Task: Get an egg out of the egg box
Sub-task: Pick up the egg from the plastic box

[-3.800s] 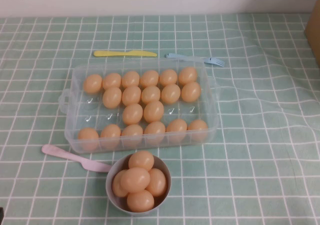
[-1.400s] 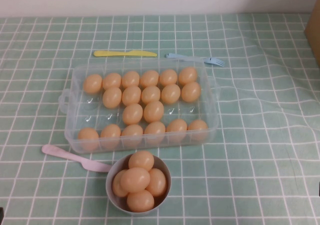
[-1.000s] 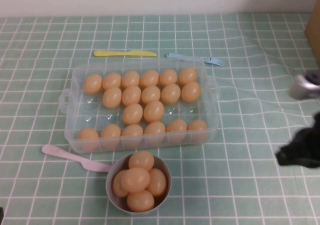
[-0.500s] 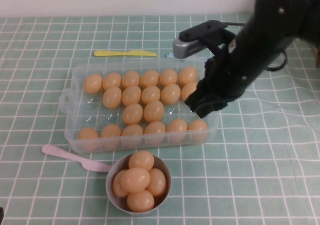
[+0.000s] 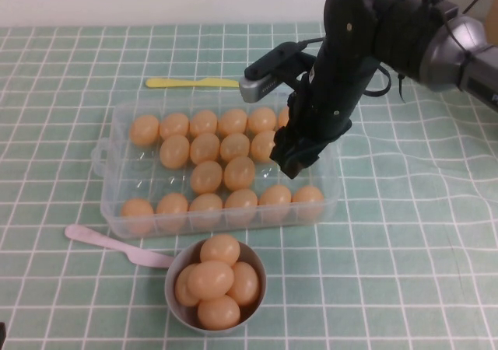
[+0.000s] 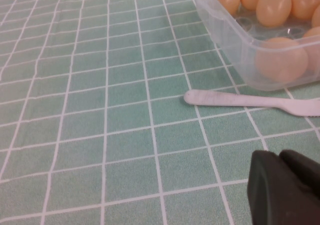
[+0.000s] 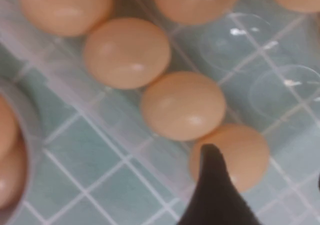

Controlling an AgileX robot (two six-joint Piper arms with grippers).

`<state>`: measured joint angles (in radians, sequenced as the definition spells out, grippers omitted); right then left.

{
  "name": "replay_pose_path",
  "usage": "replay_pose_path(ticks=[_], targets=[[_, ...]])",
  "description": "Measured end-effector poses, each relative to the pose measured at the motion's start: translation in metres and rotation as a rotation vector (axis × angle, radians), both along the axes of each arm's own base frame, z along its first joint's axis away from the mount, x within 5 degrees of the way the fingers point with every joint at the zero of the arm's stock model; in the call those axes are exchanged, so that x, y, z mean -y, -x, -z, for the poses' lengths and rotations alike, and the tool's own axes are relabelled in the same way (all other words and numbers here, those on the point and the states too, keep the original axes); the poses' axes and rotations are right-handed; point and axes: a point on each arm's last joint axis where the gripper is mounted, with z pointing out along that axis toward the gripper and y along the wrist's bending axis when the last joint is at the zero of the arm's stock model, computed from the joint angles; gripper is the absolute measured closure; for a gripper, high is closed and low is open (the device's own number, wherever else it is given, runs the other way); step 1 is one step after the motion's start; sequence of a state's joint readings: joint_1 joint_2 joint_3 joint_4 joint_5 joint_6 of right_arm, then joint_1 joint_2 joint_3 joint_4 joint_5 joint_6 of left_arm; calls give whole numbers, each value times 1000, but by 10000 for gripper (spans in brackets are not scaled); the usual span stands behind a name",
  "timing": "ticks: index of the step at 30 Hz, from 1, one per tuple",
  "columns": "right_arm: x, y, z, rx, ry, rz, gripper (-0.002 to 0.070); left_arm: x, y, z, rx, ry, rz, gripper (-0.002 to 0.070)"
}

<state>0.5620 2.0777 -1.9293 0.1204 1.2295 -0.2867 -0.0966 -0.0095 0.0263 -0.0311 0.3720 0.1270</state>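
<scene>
Presently approach step: right tool over clear plastic rectangular egg box, spread unclear; left tool parked near desk's near-left corner, state unclear. Next: descend onto peach-orange egg.

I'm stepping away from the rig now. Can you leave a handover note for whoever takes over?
Right gripper: over the right end of the egg box, holding nothing; one fingertip shows above a near-row egg.
Left gripper: parked low near the pink knife, outside the box.
Done: approach only; no egg gripped.
Left: descend, grasp one egg, lift it out.
</scene>
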Motion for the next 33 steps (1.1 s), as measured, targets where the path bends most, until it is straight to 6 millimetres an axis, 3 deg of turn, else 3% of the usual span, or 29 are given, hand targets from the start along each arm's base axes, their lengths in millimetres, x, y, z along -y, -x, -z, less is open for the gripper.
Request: replay_pose_path(ticks=[5, 8, 13, 17, 22, 33], targets=[[3, -3, 4, 28, 60, -7, 283, 0, 0, 0, 0, 0, 0, 678], [-5, 2, 3, 32, 58, -28, 283, 0, 0, 0, 0, 0, 0, 678], [-20, 22, -16, 60, 31, -67, 283, 0, 0, 0, 0, 0, 0, 678], [-19, 35, -26, 66, 22, -83, 283, 0, 0, 0, 0, 0, 0, 678], [-13, 38, -16, 39, 61, -81, 281, 0, 0, 0, 0, 0, 0, 678], [1, 19, 6, 1, 99, -28, 281, 0, 0, 0, 0, 0, 0, 678]])
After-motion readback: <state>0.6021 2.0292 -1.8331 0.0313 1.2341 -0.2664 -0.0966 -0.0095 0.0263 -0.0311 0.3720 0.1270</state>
